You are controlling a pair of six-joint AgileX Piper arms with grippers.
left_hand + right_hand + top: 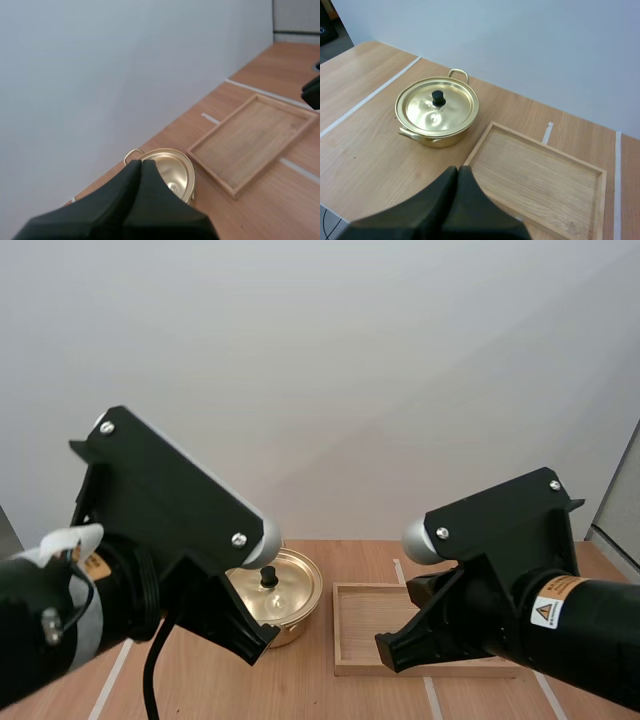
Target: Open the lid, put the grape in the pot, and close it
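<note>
The pot (441, 141) stands on the wooden table (365, 150), gold-coloured and shiny, with 2 small loop handles, 1 on the side toward the wall and 1 on the opposite side. The lid (425, 110) is on the pot, sitting flat and covering the rim all the way round, and its black knob (438, 98) stands upright in the middle. Just beside the pot lies a shallow wooden tray (540, 180) with a low raised edge. The 2 are close but not touching, with a narrow strip of table between the pot's wall and the tray's nearest corner. In the high view the pot is to the left of the tray. Thin pale strips (370, 97) run across the table, 1 on the far side of the pot from the tray and others by the tray. The left gripper (141, 167) is closed on nothing: its 2 black fingers lie pressed together as 1 dark wedge. It is raised off the table, and from its own camera the tip of the wedge lines up with the pot's edge by the wall-side handle. The right gripper (458, 171) is closed on nothing too, its fingers also together in 1 wedge. It is likewise held up off the table, and its tip points at the tray's front left corner. Neither gripper touches the pot, the lid or the tray.
</note>
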